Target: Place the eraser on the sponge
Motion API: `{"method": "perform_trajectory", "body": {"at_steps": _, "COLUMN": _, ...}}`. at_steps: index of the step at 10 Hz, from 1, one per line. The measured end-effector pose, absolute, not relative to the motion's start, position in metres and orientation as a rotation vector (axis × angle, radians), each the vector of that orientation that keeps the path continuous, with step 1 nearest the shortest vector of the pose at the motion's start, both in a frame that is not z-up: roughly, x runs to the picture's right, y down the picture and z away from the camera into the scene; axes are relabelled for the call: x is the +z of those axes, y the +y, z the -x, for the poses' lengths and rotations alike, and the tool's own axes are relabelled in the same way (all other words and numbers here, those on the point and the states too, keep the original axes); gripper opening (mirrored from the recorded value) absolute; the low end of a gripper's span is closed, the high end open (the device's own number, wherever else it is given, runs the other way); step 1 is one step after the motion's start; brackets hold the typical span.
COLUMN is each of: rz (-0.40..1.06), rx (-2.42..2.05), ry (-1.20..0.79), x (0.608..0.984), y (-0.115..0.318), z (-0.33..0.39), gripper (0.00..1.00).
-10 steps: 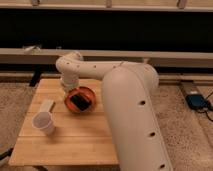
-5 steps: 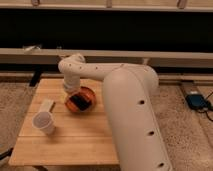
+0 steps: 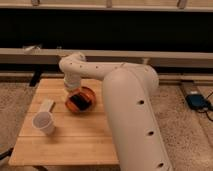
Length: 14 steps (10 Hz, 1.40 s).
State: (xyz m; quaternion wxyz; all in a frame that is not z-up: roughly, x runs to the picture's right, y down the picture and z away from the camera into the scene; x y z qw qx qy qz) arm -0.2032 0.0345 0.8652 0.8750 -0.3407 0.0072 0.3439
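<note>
The eraser (image 3: pixel 78 102) is a flat black block lying inside an orange bowl (image 3: pixel 89 95) at the middle of the wooden table (image 3: pixel 75 142). The sponge (image 3: pixel 46 106), a pale tan pad, lies flat on the table to the left of the bowl. My white arm reaches in from the right and bends down over the bowl. My gripper (image 3: pixel 72 91) hangs at the bowl's back-left rim, just above the eraser, open and holding nothing.
A translucent white cup (image 3: pixel 44 122) stands at the front left, just below the sponge. My bulky arm link (image 3: pixel 132 115) covers the table's right side. A blue device (image 3: pixel 197 101) lies on the floor to the right.
Hardly anything differs; the arm and gripper stay over the bowl, and the eraser, sponge and cup have not moved.
</note>
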Motion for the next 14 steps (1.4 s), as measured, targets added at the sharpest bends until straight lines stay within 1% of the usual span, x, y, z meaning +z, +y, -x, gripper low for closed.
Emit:
{"method": "perform_trajectory", "body": {"at_steps": 3, "rz": 0.705, "rx": 0.69, "ry": 0.022, "x": 0.862, "y": 0.028, "z": 0.21, "gripper": 0.79}}
{"method": "perform_trajectory", "body": {"at_steps": 5, "rz": 0.693, "rx": 0.691, "ry": 0.035, "x": 0.865, "y": 0.025, "z": 0.204, "gripper": 0.63}}
{"method": "perform_trajectory", "body": {"at_steps": 7, "rz": 0.675, "rx": 0.695, "ry": 0.03, "x": 0.865, "y": 0.025, "z": 0.202, "gripper": 0.42}}
{"method": "perform_trajectory", "body": {"at_steps": 8, "rz": 0.669, "rx": 0.695, "ry": 0.027, "x": 0.865, "y": 0.026, "z": 0.2, "gripper": 0.39}}
{"method": "perform_trajectory", "body": {"at_steps": 11, "rz": 0.684, "rx": 0.671, "ry": 0.025, "x": 0.871, "y": 0.039, "z": 0.201, "gripper": 0.38}}
{"method": "perform_trajectory", "body": {"at_steps": 12, "rz": 0.72, "rx": 0.65, "ry": 0.029, "x": 0.885, "y": 0.054, "z": 0.203, "gripper": 0.38}}
{"method": "perform_trajectory", "body": {"at_steps": 14, "rz": 0.74, "rx": 0.642, "ry": 0.034, "x": 0.897, "y": 0.058, "z": 0.201, "gripper": 0.38}}
